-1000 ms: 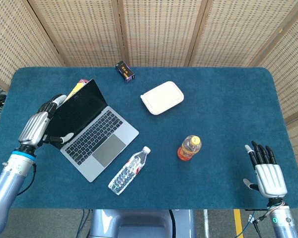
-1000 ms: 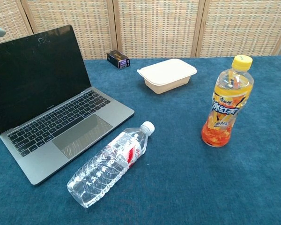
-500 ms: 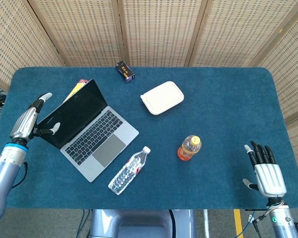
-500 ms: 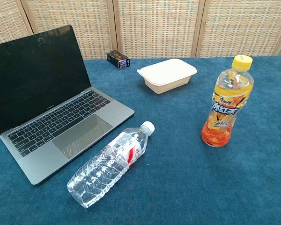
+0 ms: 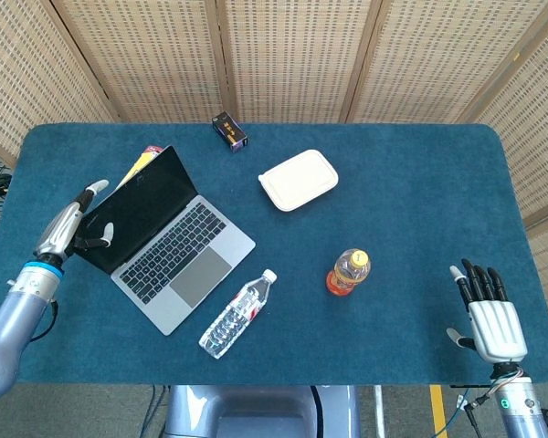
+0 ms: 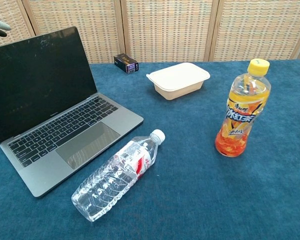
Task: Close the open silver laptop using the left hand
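The left hand (image 5: 73, 225), fingers apart and empty, sits just behind the laptop (image 5: 164, 239) lid's back. The right hand (image 5: 491, 315) rests open, well apart.

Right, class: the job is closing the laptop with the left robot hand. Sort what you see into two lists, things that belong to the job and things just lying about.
Belongs to the job:
laptop, lid still up
left robot hand, behind the lid

Just lying about:
water bottle, on its side
orange drink bottle, upright
white box
small dark box
right robot hand, idle
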Tool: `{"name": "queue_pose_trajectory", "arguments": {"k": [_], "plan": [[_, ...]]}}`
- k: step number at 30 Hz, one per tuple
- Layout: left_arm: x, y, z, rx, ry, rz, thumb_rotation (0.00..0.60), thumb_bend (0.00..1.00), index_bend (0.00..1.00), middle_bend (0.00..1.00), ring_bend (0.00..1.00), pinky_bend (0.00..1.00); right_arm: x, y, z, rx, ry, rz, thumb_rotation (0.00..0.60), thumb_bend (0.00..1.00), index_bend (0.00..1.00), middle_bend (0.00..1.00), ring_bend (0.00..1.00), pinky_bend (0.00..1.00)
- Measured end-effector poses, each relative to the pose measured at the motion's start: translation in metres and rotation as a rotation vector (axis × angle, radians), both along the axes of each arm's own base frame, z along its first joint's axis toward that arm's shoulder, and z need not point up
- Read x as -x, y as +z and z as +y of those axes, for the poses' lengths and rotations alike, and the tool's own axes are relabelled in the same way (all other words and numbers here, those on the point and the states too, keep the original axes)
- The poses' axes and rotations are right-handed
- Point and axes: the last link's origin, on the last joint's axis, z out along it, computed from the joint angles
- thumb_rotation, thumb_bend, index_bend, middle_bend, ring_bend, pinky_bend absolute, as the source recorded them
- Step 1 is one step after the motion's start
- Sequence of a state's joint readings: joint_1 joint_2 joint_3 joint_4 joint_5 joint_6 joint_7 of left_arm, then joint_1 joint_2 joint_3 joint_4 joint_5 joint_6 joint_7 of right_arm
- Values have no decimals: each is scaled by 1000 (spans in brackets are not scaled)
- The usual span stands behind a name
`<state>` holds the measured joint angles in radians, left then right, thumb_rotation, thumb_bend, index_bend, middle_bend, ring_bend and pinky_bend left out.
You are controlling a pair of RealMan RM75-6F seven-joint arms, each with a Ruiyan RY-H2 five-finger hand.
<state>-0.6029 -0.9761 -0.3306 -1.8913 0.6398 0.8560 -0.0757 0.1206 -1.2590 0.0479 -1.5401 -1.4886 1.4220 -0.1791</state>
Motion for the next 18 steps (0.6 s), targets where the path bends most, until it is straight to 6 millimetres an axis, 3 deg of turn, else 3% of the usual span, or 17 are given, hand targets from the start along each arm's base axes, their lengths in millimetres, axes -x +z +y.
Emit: {"name": "queue_pose_trajectory", "arguments": {"k": [18], "plan": [[0,-4,-7,4,1,-29,600,601,0,0,0,0,0,-1,0,-3,1,-1,600,53,0,0,0,0]]}}
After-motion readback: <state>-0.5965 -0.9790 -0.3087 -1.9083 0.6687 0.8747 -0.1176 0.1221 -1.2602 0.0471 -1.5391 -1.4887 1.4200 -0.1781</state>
